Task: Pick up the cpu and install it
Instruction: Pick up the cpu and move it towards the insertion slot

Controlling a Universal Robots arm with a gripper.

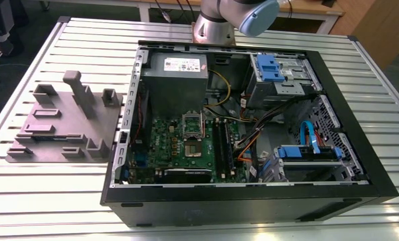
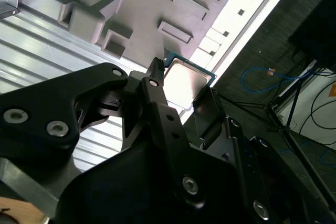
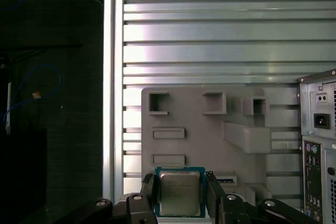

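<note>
Gripper (image 3: 179,181) holds cpu (image 3: 179,196) above fixture plate (image 3: 202,145).

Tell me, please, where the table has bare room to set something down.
In the exterior view, the slatted table is bare in front of the fixture plate and behind it. The plate and open computer case are crowded.

A slatted metal table (image 1: 45,201) carried a grey fixture plate (image 1: 58,128) close to its edge on the exterior view's left, raised blocks and shallow pockets facing up. Just beside the plate lay an open black computer case (image 1: 253,208), across the table's middle. Inside it were a green motherboard (image 1: 169,140), a grey power supply (image 1: 175,75), blue drive brackets (image 1: 267,65) and loose cables (image 1: 249,143).
</note>
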